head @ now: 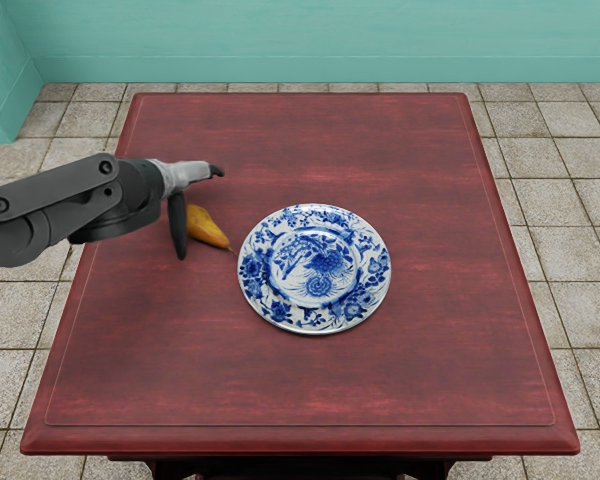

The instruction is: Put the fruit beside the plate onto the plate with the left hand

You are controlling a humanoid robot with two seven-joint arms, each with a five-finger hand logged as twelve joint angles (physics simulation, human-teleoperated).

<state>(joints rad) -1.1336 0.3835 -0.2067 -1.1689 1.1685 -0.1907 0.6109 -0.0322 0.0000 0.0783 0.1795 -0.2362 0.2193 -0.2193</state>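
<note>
A round white china plate [314,268], patterned all over in cobalt-blue flowers, sits on a dark red, streak-grained wooden table [310,140]. The tapered fruit [208,229] is yellow-orange. The robot's left hand [185,186] is pale grey with black fingers [178,234], its arm [50,205] charcoal. Behind: teal wall [330,35], beige tiled floor [580,190].

I've got one head view only, looking down at a slant from the near side of the red wooden table [300,390] toward the far teal wall [330,40]. The whole tabletop fits in frame, tiled floor [580,200] around it, blue-and-white plate [255,285] near centre.
</note>
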